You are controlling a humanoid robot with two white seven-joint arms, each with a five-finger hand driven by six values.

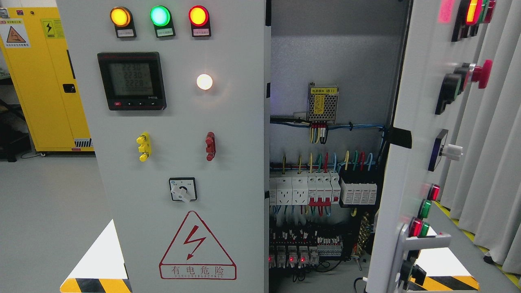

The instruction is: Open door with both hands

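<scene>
The right door (411,162) is found swung well open, edge-on at the right of the exposed wiring bay (325,183); the left door (179,142), left of that bay, appears closed or nearly so. Neither hand is in view, so hand state cannot be told. The left door should be drawn steadily by its free edge beside the bay, clear of the breakers (309,189).

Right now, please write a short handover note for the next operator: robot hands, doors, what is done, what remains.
Robot hands: neither shows in the head view.
Right door: swung wide open, its button face turned edge-on; the wiring and breakers inside are exposed.
Left door: faces the camera flat, looks shut, with meter and lit lamps.
Done: right door open.
Left: probably the left door, if both must open.
</scene>
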